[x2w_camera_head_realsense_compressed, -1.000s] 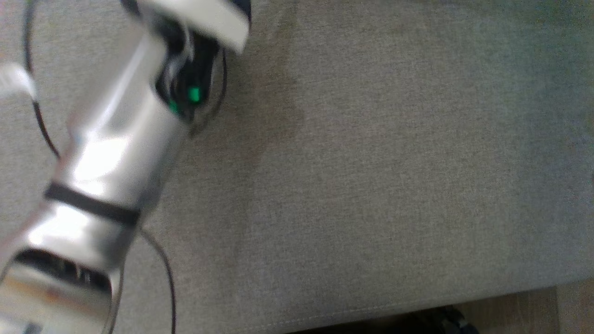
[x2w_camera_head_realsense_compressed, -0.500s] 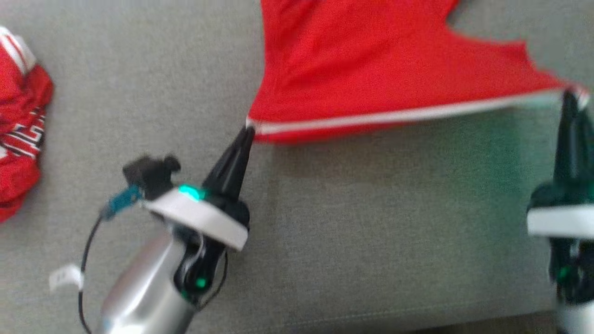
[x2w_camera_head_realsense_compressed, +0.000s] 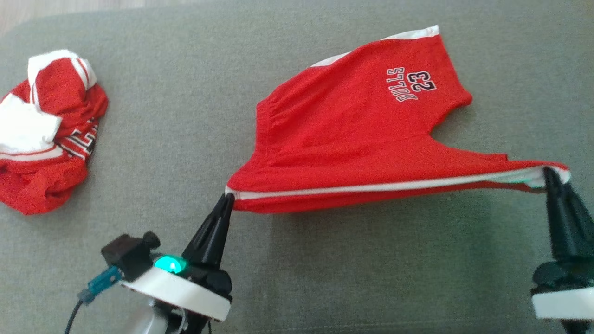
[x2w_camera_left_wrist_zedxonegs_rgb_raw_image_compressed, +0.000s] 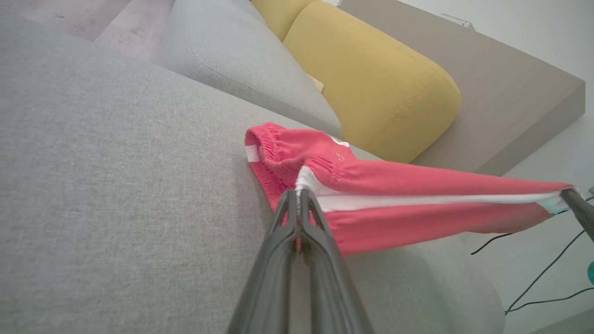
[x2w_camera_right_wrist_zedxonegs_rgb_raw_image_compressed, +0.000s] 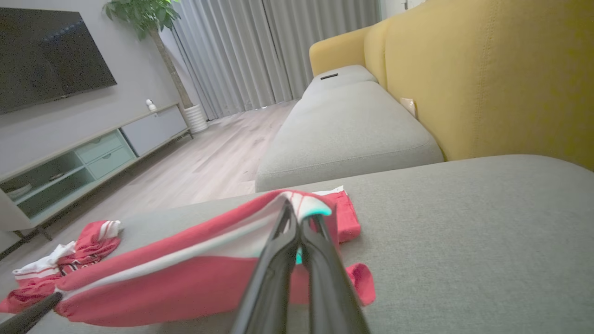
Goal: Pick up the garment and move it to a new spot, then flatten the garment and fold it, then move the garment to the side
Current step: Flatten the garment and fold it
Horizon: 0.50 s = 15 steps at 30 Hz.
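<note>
Left pincer [x2w_camera_head_realsense_compressed: 227, 198] clenched on red shorts [x2w_camera_head_realsense_compressed: 352, 134] corner, right pincer [x2w_camera_head_realsense_compressed: 548, 172] gripping opposite corner, its wrist cropped at frame edge.

A crumpled red-and-white jersey [x2w_camera_head_realsense_compressed: 46, 134] lies on the grey sofa seat [x2w_camera_head_realsense_compressed: 371, 260]. Yellow back cushions [x2w_camera_left_wrist_zedxonegs_rgb_raw_image_compressed: 376, 79] stand behind the seat. Across the wood floor [x2w_camera_right_wrist_zedxonegs_rgb_raw_image_compressed: 209, 157] are a TV [x2w_camera_right_wrist_zedxonegs_rgb_raw_image_compressed: 46, 55], a low cabinet [x2w_camera_right_wrist_zedxonegs_rgb_raw_image_compressed: 93, 153], a plant [x2w_camera_right_wrist_zedxonegs_rgb_raw_image_compressed: 139, 14] and curtains [x2w_camera_right_wrist_zedxonegs_rgb_raw_image_compressed: 260, 46].

Black left claw [x2w_camera_head_realsense_compressed: 227, 199], white collar [x2w_camera_head_realsense_compressed: 178, 293], green light [x2w_camera_head_realsense_compressed: 168, 264]
</note>
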{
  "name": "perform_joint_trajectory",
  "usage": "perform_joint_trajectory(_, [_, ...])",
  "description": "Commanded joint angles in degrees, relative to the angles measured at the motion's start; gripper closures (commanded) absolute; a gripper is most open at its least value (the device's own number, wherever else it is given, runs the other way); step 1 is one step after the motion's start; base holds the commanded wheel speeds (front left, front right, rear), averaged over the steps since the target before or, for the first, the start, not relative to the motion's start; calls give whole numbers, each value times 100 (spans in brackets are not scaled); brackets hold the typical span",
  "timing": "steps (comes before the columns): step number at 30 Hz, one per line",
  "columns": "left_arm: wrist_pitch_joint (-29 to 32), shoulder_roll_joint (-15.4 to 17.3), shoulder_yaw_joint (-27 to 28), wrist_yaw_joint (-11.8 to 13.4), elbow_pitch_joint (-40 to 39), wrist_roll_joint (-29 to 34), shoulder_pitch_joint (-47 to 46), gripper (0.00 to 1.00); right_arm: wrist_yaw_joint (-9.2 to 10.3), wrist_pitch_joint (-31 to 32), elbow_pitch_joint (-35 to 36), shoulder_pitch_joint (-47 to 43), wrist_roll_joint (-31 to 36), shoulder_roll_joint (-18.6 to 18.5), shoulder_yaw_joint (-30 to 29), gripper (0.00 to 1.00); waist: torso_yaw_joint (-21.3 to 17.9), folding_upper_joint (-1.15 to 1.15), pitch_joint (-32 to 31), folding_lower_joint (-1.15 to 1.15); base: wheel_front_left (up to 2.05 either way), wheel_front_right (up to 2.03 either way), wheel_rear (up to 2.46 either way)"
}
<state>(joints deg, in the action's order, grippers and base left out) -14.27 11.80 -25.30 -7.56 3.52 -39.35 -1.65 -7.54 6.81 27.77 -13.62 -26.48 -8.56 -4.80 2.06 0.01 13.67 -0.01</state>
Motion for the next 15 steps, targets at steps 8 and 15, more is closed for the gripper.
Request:
perform_joint_trajectory(8, [394, -225, 121, 92, -47, 40, -1476, 100, 5, 604, -487, 1558, 98, -565, -128, 100, 233, -1, 695, 1, 0, 0, 0])
perform_joint_trajectory(15, [420, -546, -25, 43, 809, 1, -2963, 100, 5, 991, -1697, 3257, -51, -1285, 5, 100, 443, -1, 1272, 1, 0, 0, 0])
